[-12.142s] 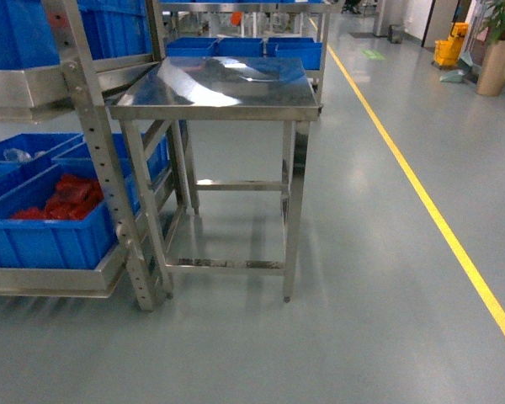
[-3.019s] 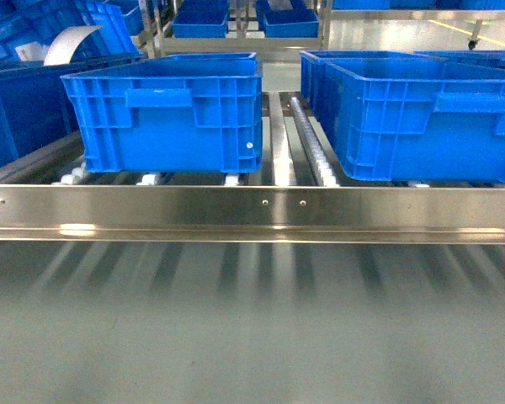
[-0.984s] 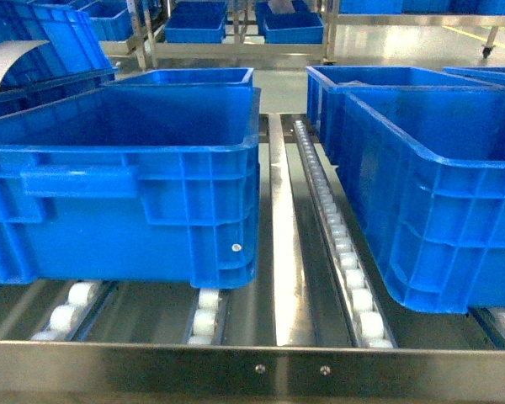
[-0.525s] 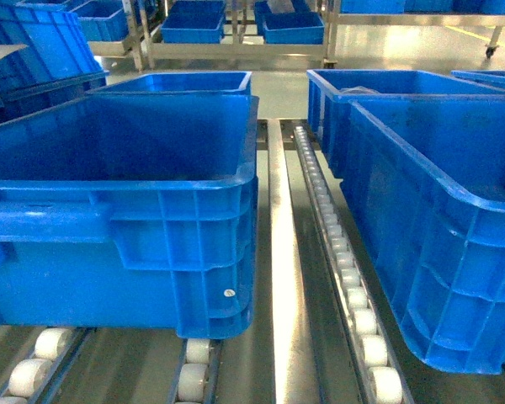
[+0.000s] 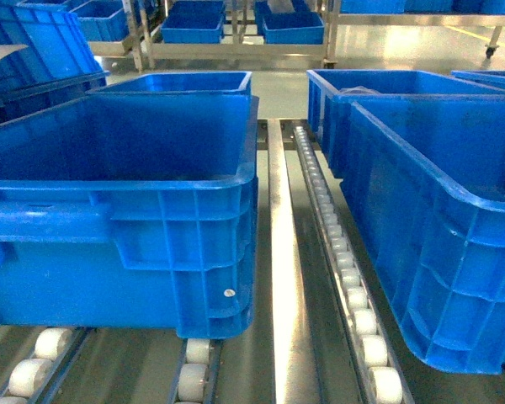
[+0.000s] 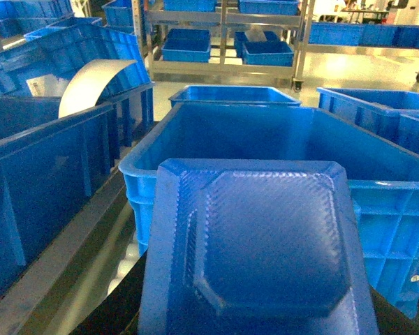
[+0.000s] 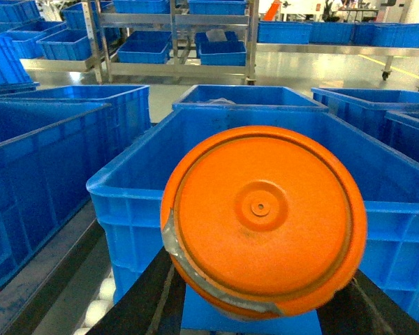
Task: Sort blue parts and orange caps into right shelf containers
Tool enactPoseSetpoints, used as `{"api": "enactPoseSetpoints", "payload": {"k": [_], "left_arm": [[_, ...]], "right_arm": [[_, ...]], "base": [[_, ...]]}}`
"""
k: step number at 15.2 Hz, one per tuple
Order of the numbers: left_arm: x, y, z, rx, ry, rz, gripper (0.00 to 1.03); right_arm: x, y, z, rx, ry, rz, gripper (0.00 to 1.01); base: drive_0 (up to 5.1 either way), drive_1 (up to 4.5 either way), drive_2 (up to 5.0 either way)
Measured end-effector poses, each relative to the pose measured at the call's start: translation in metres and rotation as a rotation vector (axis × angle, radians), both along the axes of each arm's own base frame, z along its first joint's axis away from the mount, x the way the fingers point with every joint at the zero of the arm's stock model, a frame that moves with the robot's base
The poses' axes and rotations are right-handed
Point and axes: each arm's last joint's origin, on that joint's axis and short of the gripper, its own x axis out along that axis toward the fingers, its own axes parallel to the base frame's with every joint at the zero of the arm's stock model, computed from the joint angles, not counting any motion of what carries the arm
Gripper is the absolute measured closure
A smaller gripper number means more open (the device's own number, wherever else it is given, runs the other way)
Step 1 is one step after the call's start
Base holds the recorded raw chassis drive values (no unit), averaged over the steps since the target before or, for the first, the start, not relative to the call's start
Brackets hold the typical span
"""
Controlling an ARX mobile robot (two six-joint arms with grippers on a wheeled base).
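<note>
Clearly, the left claw [image 6: 255, 307] is clamped on a blue part [image 6: 258, 258], the right claw [image 7: 262, 307] on an orange cap [image 7: 263, 216], before blue crates [image 5: 126, 227].

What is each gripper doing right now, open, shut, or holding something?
Left: carrying a blue part in front of a blue crate; the jaws themselves are hidden.
Right: carrying an orange cap before another crate; its jaws are hidden too.

Bright blue crates [image 5: 135, 210], orange cap [image 7: 264, 218], seemingly textured blue part [image 6: 258, 251].
</note>
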Motion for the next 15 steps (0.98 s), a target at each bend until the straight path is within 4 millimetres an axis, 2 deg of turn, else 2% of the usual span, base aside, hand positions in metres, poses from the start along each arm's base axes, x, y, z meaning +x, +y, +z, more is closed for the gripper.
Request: {"api": "enactPoseSetpoints", "payload": {"k": [15], "left_arm": [[0.0, 0.0, 0.0, 0.0, 0.0, 0.0, 0.61]], "right_arm": [[0.0, 0.0, 0.0, 0.0, 0.0, 0.0, 0.58]], "base": [[0.0, 0.0, 0.0]]}}
